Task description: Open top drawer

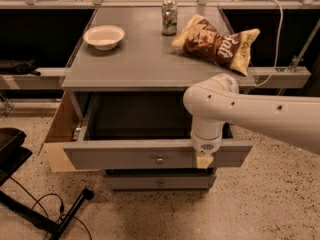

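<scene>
The top drawer (pixel 125 156) is a wide grey drawer with a small round metal knob (pixel 159 160) mid-front. It stands pulled well out of the grey cabinet (pixel 145 59), and its deep, dark box shows empty. My gripper (pixel 204 160) hangs from the white arm (pixel 260 119) that comes in from the right. It sits at the drawer's front panel, right of the knob, with its tan tip over the front face.
A narrower grey drawer (pixel 160 183) with a knob sits shut below. On the cabinet top are a white bowl (pixel 103 36), a drinks can (pixel 169 17) and a brown chip bag (pixel 217 43). Cardboard (pixel 57 129) leans at the left. A black stand and cables (pixel 60 214) lie on the floor at the front left.
</scene>
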Robot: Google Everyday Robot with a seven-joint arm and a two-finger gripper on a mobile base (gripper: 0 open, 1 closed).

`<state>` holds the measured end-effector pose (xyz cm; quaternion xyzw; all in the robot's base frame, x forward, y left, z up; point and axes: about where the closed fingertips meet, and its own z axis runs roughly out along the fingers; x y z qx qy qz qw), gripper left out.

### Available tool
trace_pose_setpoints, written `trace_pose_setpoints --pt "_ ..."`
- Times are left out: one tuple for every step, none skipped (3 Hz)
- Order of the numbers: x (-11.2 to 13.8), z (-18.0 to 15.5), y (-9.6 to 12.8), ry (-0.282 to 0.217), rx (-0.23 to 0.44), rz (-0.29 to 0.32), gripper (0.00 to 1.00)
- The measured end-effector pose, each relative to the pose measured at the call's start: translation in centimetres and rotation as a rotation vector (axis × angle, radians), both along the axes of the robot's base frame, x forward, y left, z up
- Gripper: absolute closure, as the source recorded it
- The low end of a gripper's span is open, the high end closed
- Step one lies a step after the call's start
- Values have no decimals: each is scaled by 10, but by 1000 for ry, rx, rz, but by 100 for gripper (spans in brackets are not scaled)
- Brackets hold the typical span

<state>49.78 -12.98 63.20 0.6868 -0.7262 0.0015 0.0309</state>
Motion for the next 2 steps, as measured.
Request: trace_pose_setpoints --pt "0 2 0 0 0 0 89" --pt "-27 9 2 29 -15 -9 100"
